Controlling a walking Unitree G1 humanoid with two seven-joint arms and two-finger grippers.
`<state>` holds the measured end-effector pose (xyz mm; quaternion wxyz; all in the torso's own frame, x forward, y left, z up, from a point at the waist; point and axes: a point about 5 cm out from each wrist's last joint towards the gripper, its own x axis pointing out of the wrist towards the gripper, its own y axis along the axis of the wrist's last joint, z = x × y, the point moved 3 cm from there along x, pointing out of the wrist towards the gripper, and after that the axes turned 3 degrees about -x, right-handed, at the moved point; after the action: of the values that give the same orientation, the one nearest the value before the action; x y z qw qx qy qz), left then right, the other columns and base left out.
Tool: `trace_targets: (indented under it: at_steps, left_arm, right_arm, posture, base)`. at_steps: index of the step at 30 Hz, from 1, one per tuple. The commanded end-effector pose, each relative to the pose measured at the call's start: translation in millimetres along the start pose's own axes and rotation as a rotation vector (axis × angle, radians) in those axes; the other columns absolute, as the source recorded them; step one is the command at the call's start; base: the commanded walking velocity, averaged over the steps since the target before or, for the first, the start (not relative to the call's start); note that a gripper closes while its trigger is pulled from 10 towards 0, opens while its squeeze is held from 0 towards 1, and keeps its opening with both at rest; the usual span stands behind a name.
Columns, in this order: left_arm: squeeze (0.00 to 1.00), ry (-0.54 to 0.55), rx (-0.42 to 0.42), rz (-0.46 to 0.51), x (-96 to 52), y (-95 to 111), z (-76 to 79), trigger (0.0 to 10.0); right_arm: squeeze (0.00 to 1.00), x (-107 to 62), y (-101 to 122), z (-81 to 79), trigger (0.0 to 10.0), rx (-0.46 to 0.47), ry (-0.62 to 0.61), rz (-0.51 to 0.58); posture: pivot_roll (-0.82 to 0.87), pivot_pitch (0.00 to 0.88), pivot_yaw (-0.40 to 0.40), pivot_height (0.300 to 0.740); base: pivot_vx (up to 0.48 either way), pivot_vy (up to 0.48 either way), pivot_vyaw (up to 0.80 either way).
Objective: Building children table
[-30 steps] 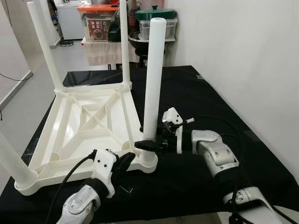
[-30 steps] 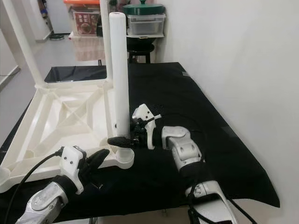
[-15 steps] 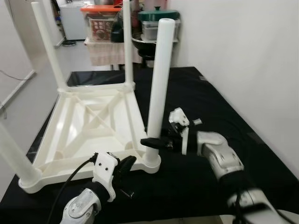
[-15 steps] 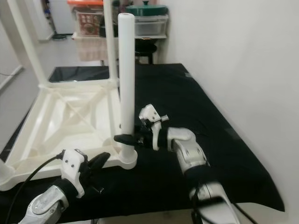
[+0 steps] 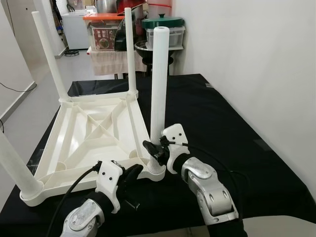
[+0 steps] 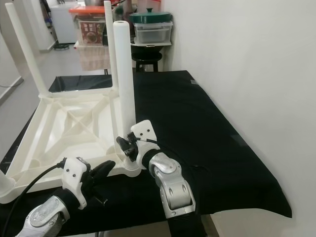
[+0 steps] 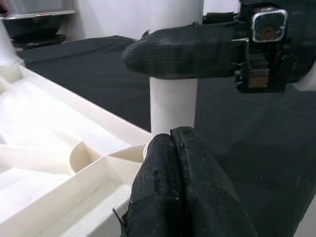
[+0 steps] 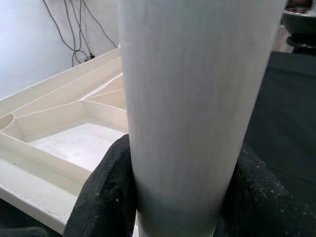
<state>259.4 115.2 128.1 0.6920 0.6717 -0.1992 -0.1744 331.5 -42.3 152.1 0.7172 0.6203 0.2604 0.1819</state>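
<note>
Gripping table leg (image 5: pixel 158 84): right end effector (image 5: pixel 157 152) clamped; left end effector (image 5: pixel 129 174) closed, empty | storage bins (image 5: pixel 136 29) behind

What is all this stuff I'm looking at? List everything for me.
Table top: one, white, upside down on the black cloth.
Table legs: four, white, upright at the corners; nearest right one gripped.
Black cloth: one, covers the work surface.
Storage boxes: orange-lidded and green-lidded, on stands behind.
Left gripper: black fingers shut, against the near corner socket.
Right gripper: black fingers clamped around the leg's base.
</note>
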Motion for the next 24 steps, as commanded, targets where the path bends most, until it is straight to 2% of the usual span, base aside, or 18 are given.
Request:
trace_targets:
  at_steps: [1, 2, 3, 5, 6, 7, 8, 9, 10, 12, 13, 14, 18, 24]
  left_arm:
    - [0.00, 0.007, -0.002, -0.014, 0.0, -2, -2.1, 10.0]
    - [0.00, 0.007, -0.002, -0.014, 0.0, -2, -2.1, 10.0]
    - [0.00, 0.011, -0.003, -0.012, 0.2, -2, -2.0, 10.0]
    - [0.00, 0.012, -0.003, -0.012, 0.7, -2, -1.7, 10.0]
    - [0.00, 0.011, -0.004, -0.012, 1.1, -3, -1.6, 10.0]
    - [0.00, 0.011, -0.004, -0.012, 1.1, -3, -1.6, 10.0]
    - [0.00, 0.010, -0.005, -0.012, 1.7, -3, -1.3, 10.0]
    - [0.00, 0.010, -0.005, -0.012, 1.7, -3, -1.3, 10.0]
    - [0.00, 0.009, -0.007, -0.011, 2.3, -3, -0.8, 10.0]
    - [0.00, 0.009, -0.007, -0.011, 2.3, -3, -0.8, 10.0]
    - [0.00, 0.009, -0.008, -0.010, 3.0, -3, -0.4, 10.0]
    - [0.00, 0.010, -0.009, -0.009, 3.7, -3, -0.1, 10.0]
    - [0.00, 0.013, -0.012, -0.006, 5.0, -4, 1.0, 10.0]
    - [0.00, 0.014, -0.010, -0.005, 5.7, -4, 2.4, 10.0]
  right_arm:
    - [0.00, -0.3, -27, 0.6, 2.2, 0.011, 0.012, -0.120]
    - [0.00, -0.3, -27, 0.6, 2.2, 0.011, 0.012, -0.120]
    - [0.00, 1.3, -24, 0.5, 10.0, 0.024, 0.037, -0.106]
    - [0.03, 2.1, -19, -0.3, 10.0, 0.030, 0.071, -0.078]
    - [1.00, 4.1, -9, -3.2, 10.0, 0.043, 0.161, -0.020]
    - [1.00, 4.1, -9, -3.2, 10.0, 0.043, 0.161, -0.020]
    - [1.00, 4.1, 3, -4.4, 10.0, 0.017, 0.267, 0.046]
    - [1.00, 4.1, 3, -4.4, 10.0, 0.017, 0.267, 0.046]
    - [0.77, 0.9, 16, -3.1, 10.0, -0.024, 0.371, 0.096]
    - [0.77, 0.9, 16, -3.1, 10.0, -0.024, 0.371, 0.096]
    - [0.16, -1.9, 24, 0.2, 10.0, -0.070, 0.457, 0.122]
    - [0.00, -4.4, 28, 3.0, 10.0, -0.100, 0.521, 0.118]
    - [0.00, -2.9, 24, 11.9, 10.0, -0.163, 0.631, 0.060]
    - [0.00, 6.3, 25, 23.3, 10.0, -0.155, 0.663, 0.036]
  posture:
    - [0.03, 0.000, -0.037, 0.740]
    - [0.03, 0.000, -0.037, 0.740]
    - [0.03, 0.000, -0.041, 0.740]
    - [0.03, 0.000, -0.042, 0.740]
    - [0.03, 0.000, -0.044, 0.740]
    - [0.03, 0.000, -0.044, 0.740]
    - [0.04, 0.000, -0.045, 0.740]
    - [0.04, 0.000, -0.045, 0.740]
    - [0.04, 0.000, -0.053, 0.740]
    - [0.04, 0.000, -0.053, 0.740]
    - [0.04, 0.000, -0.061, 0.740]
    - [0.04, 0.000, -0.063, 0.740]
    - [0.05, 0.000, -0.072, 0.740]
    - [0.06, 0.000, -0.080, 0.740]
  base:
    - [0.000, 0.000, 0.00]
    - [0.000, 0.000, 0.00]
    - [0.000, 0.000, 0.00]
    - [0.000, 0.000, 0.00]
    - [0.000, 0.000, 0.00]
    - [0.000, 0.000, 0.00]
    - [0.000, 0.000, 0.00]
    - [0.000, 0.000, 0.00]
    - [0.000, 0.000, 0.00]
    - [0.000, 0.000, 0.00]
    - [0.000, 0.000, 0.00]
    - [0.000, 0.000, 0.00]
    - [0.000, 0.000, 0.00]
    - [0.000, 0.000, 0.00]
